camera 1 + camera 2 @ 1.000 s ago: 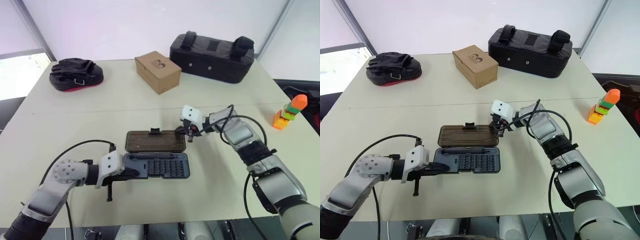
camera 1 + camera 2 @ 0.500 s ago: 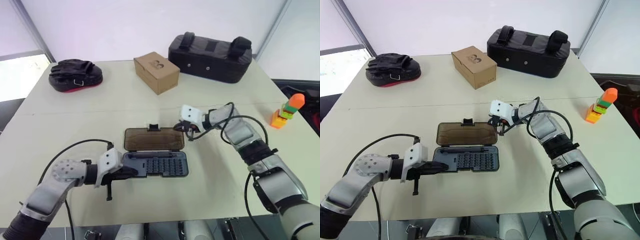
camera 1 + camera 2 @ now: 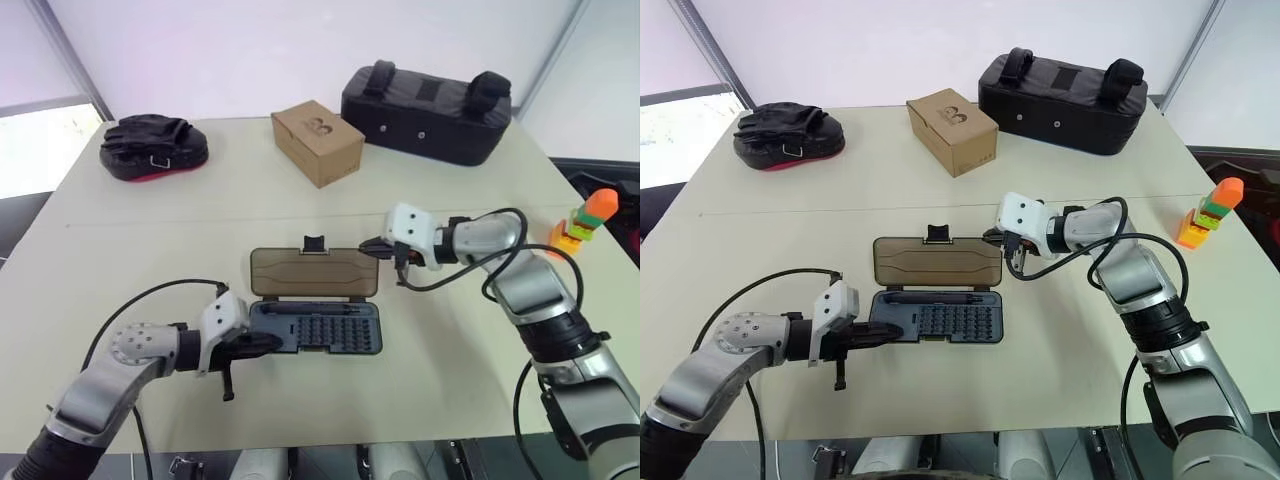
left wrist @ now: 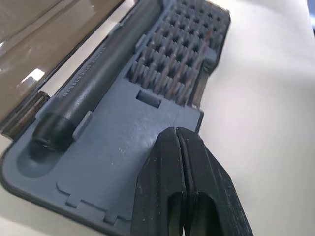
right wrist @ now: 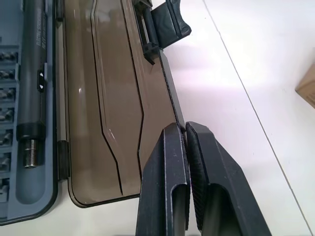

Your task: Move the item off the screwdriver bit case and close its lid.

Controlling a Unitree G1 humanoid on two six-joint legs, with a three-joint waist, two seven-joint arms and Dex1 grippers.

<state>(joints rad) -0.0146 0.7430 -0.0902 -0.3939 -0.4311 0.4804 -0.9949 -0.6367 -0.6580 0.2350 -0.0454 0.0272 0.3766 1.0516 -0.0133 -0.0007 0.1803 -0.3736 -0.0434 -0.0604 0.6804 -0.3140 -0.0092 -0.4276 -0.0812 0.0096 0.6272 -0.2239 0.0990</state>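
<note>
— Smoky-brown lid (image 3: pixel 936 262) lies flat behind the screwdriver bit case (image 3: pixel 936 318); item (image 3: pixel 1209 213) well right of it. Jaws?
— Both pairs closed, empty: right gripper (image 3: pixel 1008 247) at the lid's corner, left gripper (image 3: pixel 880 334) pinning the case. Lift the edge gently

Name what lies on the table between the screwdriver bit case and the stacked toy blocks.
The right gripper and its arm, with bare table beneath, seen in the right eye view.
</note>
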